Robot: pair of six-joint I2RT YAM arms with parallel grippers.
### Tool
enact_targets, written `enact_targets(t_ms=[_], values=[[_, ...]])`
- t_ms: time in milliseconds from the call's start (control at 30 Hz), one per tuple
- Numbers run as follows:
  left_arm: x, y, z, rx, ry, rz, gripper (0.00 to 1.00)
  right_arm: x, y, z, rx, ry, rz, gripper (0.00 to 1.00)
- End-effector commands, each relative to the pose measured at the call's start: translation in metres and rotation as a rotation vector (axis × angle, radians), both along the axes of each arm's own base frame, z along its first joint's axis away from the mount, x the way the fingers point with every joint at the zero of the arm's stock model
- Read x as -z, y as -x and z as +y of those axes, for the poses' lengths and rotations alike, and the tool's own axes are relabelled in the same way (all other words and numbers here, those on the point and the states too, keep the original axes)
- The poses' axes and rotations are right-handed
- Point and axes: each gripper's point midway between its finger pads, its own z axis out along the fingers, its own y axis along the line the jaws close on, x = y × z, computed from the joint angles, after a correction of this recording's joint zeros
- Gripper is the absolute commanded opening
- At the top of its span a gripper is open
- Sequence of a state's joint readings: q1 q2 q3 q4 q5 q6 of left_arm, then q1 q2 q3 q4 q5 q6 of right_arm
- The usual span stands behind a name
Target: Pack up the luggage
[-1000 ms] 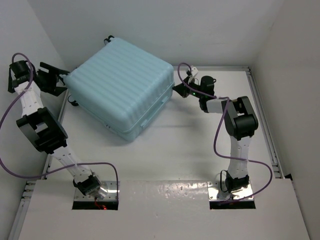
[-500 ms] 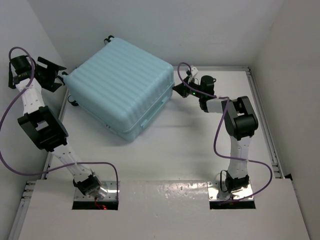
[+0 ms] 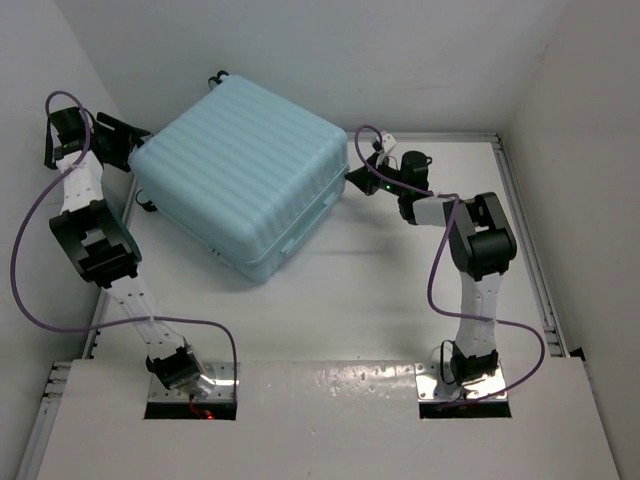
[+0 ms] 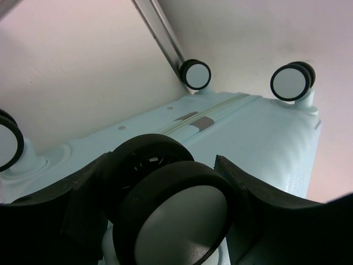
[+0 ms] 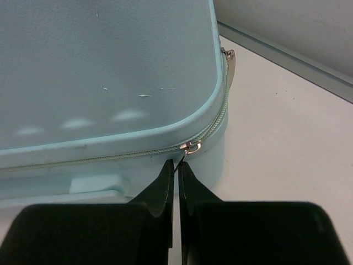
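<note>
Pale-blue suitcase [image 3: 240, 190]: closed and lying flat on the white table [image 3: 330, 300], far-left of centre, turned at an angle with one corner pointing back toward the arm bases
Shell: horizontal ribs run across the upper face, and a few small white scuffs show in the right wrist view
Zipper [image 5: 110, 156]: shut along the seam, curving up round the rounded corner
Zipper pull [image 5: 190, 148]: a small silver ring right at that corner, with its thin tab dropping straight down into the fingertips
Right gripper [image 5: 176, 168]: clamped tight, both fingers pressed together on the zipper pull, low against the right-hand side of the suitcase
Left gripper [image 4: 165, 204]: up at the far-left end of the suitcase, jaws spread wide with one dark finger on either side of a wheel; I cannot tell whether the pads actually press on it
Caster wheel [image 4: 182, 221]: black tyre and pale hub, filling the space between those fingers
Other wheels: two more [image 4: 196, 74] [image 4: 289, 81] stand at the far edge of the base, and a third is cut off at the left
Purple cable [image 3: 25, 290]: loops wide off the left arm
</note>
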State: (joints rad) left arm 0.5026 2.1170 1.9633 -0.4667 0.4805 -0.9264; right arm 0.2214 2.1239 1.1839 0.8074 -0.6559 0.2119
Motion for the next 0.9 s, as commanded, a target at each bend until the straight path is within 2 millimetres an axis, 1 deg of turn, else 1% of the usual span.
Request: enact_targets(t_ms=[0, 67, 100, 133, 167, 200, 233, 267, 300, 333, 367, 400, 433, 467, 500, 533, 600, 633, 667, 700, 733, 767, 800, 833, 867], values=[[-0.02, -0.003, -0.024, 0.074, -0.007, -0.075, 0.2, -0.06, 0.032, 0.048, -0.202, -0.053, -0.165, 0.0], [-0.024, 0.004, -0.022, 0.078, -0.01, -0.079, 0.11, -0.06, 0.032, 0.046, -0.2, -0.057, -0.167, 0.0], [-0.012, 0.01, -0.021, 0.081, 0.014, -0.058, 0.07, -0.058, 0.033, 0.048, -0.203, -0.056, -0.164, 0.0], [-0.012, 0.013, -0.024, 0.089, 0.022, -0.056, 0.05, -0.061, 0.033, 0.047, -0.2, -0.058, -0.169, 0.0], [-0.013, 0.018, -0.02, 0.084, 0.029, -0.056, 0.04, -0.06, 0.031, 0.044, -0.193, -0.058, -0.166, 0.0], [-0.003, 0.025, -0.017, 0.077, 0.048, -0.035, 0.04, -0.059, 0.032, 0.044, -0.194, -0.059, -0.165, 0.0], [-0.003, 0.028, -0.02, 0.087, 0.054, -0.039, 0.04, -0.061, 0.032, 0.045, -0.193, -0.058, -0.172, 0.0], [0.0, 0.031, -0.023, 0.103, 0.048, -0.036, 0.1, -0.058, 0.032, 0.042, -0.188, -0.058, -0.162, 0.0], [-0.002, 0.035, -0.031, 0.142, 0.059, -0.051, 0.24, -0.061, 0.031, 0.041, -0.188, -0.059, -0.168, 0.0], [0.004, 0.04, -0.036, 0.163, 0.068, -0.047, 0.47, -0.059, 0.031, 0.041, -0.186, -0.058, -0.164, 0.0], [0.001, 0.042, -0.039, 0.173, 0.068, -0.06, 0.52, -0.059, 0.031, 0.038, -0.182, -0.056, -0.165, 0.0], [0.002, 0.041, -0.039, 0.173, 0.064, -0.065, 0.55, -0.06, 0.031, 0.039, -0.184, -0.056, -0.168, 0.0], [0.004, 0.041, -0.04, 0.178, 0.077, -0.067, 0.61, -0.056, 0.031, 0.038, -0.182, -0.056, -0.159, 0.0], [-0.006, 0.039, -0.041, 0.188, 0.06, -0.102, 0.61, -0.057, 0.031, 0.038, -0.182, -0.057, -0.159, 0.0], [-0.005, 0.039, -0.042, 0.185, 0.085, -0.106, 0.63, -0.058, 0.032, 0.039, -0.185, -0.058, -0.164, 0.0], [-0.004, 0.038, -0.042, 0.179, 0.094, -0.108, 0.62, -0.056, 0.031, 0.038, -0.182, -0.058, -0.158, 0.0], [-0.009, 0.037, -0.038, 0.165, 0.112, -0.125, 0.58, -0.056, 0.032, 0.038, -0.183, -0.057, -0.158, 0.0], [-0.012, 0.035, -0.037, 0.159, 0.115, -0.137, 0.59, -0.057, 0.032, 0.039, -0.186, -0.057, -0.16, 0.0], [-0.011, 0.035, -0.038, 0.153, 0.127, -0.138, 0.61, -0.058, 0.031, 0.037, -0.182, -0.057, -0.162, 0.0], [-0.014, 0.034, -0.031, 0.139, 0.124, -0.155, 0.64, -0.059, 0.032, 0.037, -0.183, -0.059, -0.161, 0.0], [-0.019, 0.035, -0.03, 0.129, 0.112, -0.161, 0.74, -0.06, 0.032, 0.036, -0.183, -0.058, -0.165, 0.0], [-0.018, 0.036, -0.022, 0.109, 0.107, -0.16, 0.76, -0.058, 0.031, 0.034, -0.177, -0.058, -0.161, 0.0], [-0.03, 0.035, -0.021, 0.112, 0.087, -0.188, 0.78, -0.059, 0.032, 0.035, -0.18, -0.057, -0.162, 0.0], [-0.03, 0.037, -0.017, 0.103, 0.086, -0.189, 0.79, -0.059, 0.031, 0.033, -0.177, -0.057, -0.164, 0.0], [-0.034, 0.036, -0.016, 0.1, 0.089, -0.195, 0.8, -0.058, 0.031, 0.033, -0.176, -0.057, -0.16, 0.0]])
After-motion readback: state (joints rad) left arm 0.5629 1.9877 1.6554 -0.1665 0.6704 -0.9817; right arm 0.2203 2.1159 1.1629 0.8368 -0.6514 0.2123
